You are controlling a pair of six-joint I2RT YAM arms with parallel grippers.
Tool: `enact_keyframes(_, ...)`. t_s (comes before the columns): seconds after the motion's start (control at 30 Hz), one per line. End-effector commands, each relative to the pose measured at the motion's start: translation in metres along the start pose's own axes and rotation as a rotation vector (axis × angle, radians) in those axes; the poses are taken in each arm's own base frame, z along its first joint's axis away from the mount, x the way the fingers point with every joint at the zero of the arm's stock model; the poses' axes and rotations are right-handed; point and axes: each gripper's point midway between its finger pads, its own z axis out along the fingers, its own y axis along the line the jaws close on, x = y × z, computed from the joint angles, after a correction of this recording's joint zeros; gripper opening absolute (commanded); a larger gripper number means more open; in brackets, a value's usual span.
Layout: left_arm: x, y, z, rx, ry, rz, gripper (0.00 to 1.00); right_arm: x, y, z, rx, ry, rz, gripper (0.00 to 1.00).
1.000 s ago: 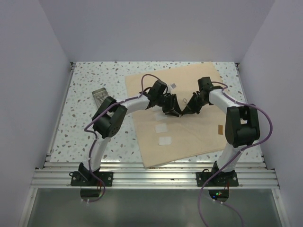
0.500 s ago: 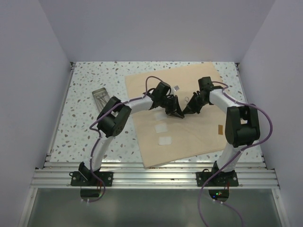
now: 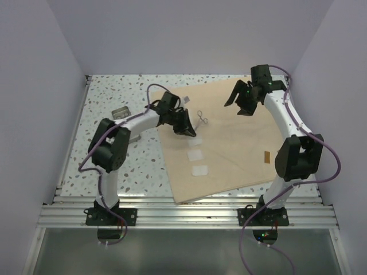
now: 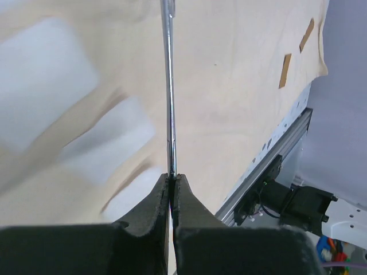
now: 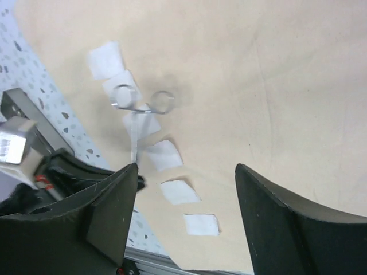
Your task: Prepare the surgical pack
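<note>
The tan cloth (image 3: 235,149) of the surgical pack lies spread flat on the table. My left gripper (image 3: 187,128) is shut on the thin shaft of a steel instrument (image 4: 169,109), near its tip. Its two ring handles (image 3: 200,117) point away toward the right, just over the cloth. In the right wrist view the same instrument (image 5: 140,106) shows above several white gauze squares (image 5: 179,192). My right gripper (image 3: 241,102) hangs open over the cloth's back right part with nothing between its fingers. The silver tin (image 3: 118,112) sits off the cloth at the left, partly behind the left arm.
Three gauze squares (image 3: 198,162) lie on the cloth in front of the left gripper. A brown strip of tape (image 3: 266,156) sticks to the cloth at the right. The speckled table (image 3: 114,91) is boxed in by white walls, with a metal rail (image 3: 183,213) at the near edge.
The right gripper has opened, let go of the instrument and drawn back and up to the right. The left gripper has shut on the instrument and carried it left.
</note>
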Motion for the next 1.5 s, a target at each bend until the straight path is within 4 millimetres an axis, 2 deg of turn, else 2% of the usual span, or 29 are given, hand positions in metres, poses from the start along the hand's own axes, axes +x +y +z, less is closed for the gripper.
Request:
enact_keyframes(0.0, -0.028, 0.019, -0.094, -0.047, -0.208, 0.013, 0.00, 0.008, -0.005, -0.032, 0.021, -0.004, -0.063, 0.73)
enact_keyframes(0.03, -0.032, 0.011, -0.123, -0.039, -0.275, 0.026, 0.00, 0.010, -0.002, -0.030, 0.003, 0.000, -0.057, 0.73)
enact_keyframes(0.07, -0.040, 0.029, -0.146, -0.067, -0.332, -0.016, 0.00, 0.013, -0.002, -0.029, -0.004, 0.000, -0.055, 0.73)
enact_keyframes(0.13, -0.028, 0.045, -0.178, -0.092, -0.393, -0.070, 0.00, 0.029, -0.002, -0.018, -0.009, 0.044, -0.049, 0.73)
enact_keyframes(0.17, -0.034, 0.068, -0.202, -0.121, -0.456, -0.133, 0.00, 0.034, -0.002, -0.015, -0.009, 0.058, -0.048, 0.74)
enact_keyframes(0.2, -0.023, 0.078, -0.215, -0.133, -0.483, -0.166, 0.00, 0.043, 0.003, -0.011, -0.014, 0.079, -0.056, 0.74)
enact_keyframes(0.3, -0.019, 0.120, -0.252, -0.199, -0.559, -0.268, 0.00, 0.056, 0.014, -0.004, -0.022, 0.106, -0.091, 0.74)
enact_keyframes(0.37, -0.018, 0.137, -0.264, -0.247, -0.581, -0.304, 0.00, 0.061, 0.019, 0.000, -0.030, 0.121, -0.100, 0.74)
enact_keyframes(0.5, -0.012, 0.165, -0.271, -0.255, -0.606, -0.401, 0.00, 0.069, 0.031, 0.003, -0.037, 0.144, -0.116, 0.75)
enact_keyframes(0.57, -0.017, 0.171, -0.275, -0.239, -0.635, -0.404, 0.00, 0.070, 0.033, 0.003, -0.037, 0.146, -0.122, 0.75)
enact_keyframes(0.7, -0.016, 0.188, -0.263, -0.204, -0.609, -0.468, 0.00, 0.076, 0.028, 0.005, -0.019, 0.162, -0.131, 0.75)
enact_keyframes(0.87, -0.031, 0.191, -0.256, -0.140, -0.631, -0.491, 0.00, 0.080, 0.022, 0.006, -0.005, 0.172, -0.139, 0.75)
enact_keyframes(0.97, -0.037, 0.200, -0.250, -0.137, -0.621, -0.515, 0.00, 0.086, 0.019, 0.011, 0.003, 0.189, -0.139, 0.75)
enact_keyframes(1.27, -0.047, 0.215, -0.239, -0.132, -0.599, -0.551, 0.00, 0.100, 0.025, 0.022, -0.001, 0.224, -0.179, 0.75)
enact_keyframes(1.37, -0.044, 0.219, -0.239, -0.160, -0.595, -0.552, 0.19, 0.107, 0.023, 0.025, 0.003, 0.241, -0.199, 0.75)
enact_keyframes(1.4, -0.044, 0.218, -0.241, -0.165, -0.596, -0.545, 0.33, 0.111, 0.021, 0.026, 0.006, 0.252, -0.208, 0.75)
enact_keyframes(1.47, -0.041, 0.218, -0.242, -0.182, -0.591, -0.552, 0.40, 0.115, 0.019, 0.026, 0.009, 0.263, -0.222, 0.74)
